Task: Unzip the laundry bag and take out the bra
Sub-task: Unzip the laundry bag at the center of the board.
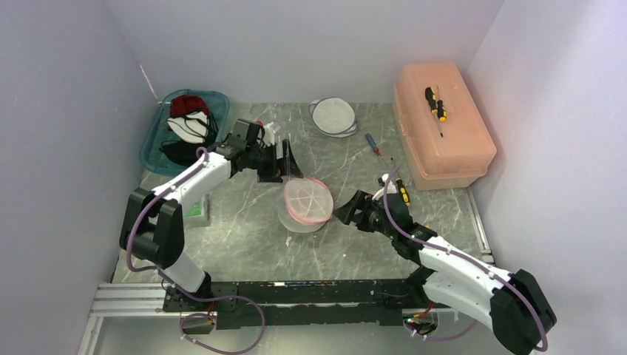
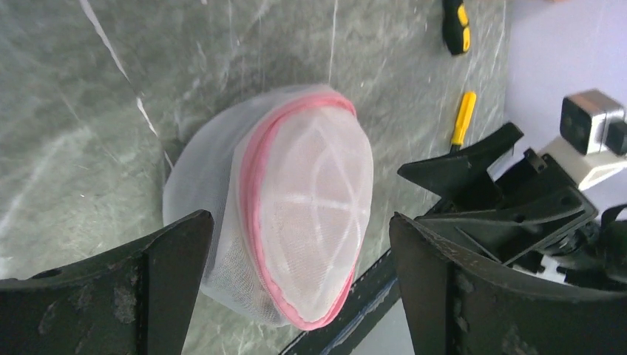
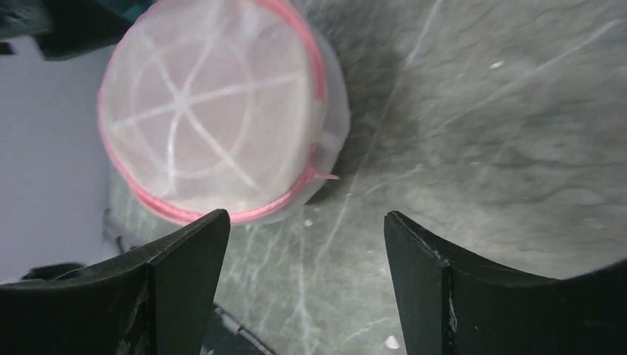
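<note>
It looked like a robotics lab cell: plain white partition walls (image 1: 59, 111) boxed a marble-patterned worktop (image 1: 244, 237) edged by an aluminium rail (image 1: 126, 299).

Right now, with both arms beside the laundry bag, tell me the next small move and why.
Probably ease the right fingers forward onto the pink zipper pull and close. The laundry bag looks zipped shut, its pull sticks out just ahead of those fingers, and they stand open, holding nothing.
</note>
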{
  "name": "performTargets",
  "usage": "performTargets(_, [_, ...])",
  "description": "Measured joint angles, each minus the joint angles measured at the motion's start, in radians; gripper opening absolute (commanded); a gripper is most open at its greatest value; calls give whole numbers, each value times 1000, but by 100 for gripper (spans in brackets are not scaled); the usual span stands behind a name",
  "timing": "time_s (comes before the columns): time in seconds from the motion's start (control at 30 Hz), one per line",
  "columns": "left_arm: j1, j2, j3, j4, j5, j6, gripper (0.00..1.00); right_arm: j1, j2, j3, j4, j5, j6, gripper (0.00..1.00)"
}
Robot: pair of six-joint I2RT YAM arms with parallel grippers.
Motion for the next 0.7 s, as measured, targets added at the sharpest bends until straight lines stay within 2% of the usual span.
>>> performTargets(0.1, [-8, 8, -61, 37, 47, 3, 93, -12, 55, -6, 77, -84, 52, 80])
performTargets(0.33, [-45, 1, -243, 170, 64, -39, 72, -30, 278, -8, 322, -203, 155, 69])
performTargets(0.4, [-64, -21, -298, 230, 50, -72, 67, -30, 348, -8, 365, -232, 184, 63])
performTargets(0.6, [-86, -158, -453, 367, -6, -164, 50, -30, 398, -5, 406, -257, 204, 19])
performTargets(0.7, [-93, -219, -500, 416, -40, -202, 43, -30, 386, 22, 370, -255, 159, 3])
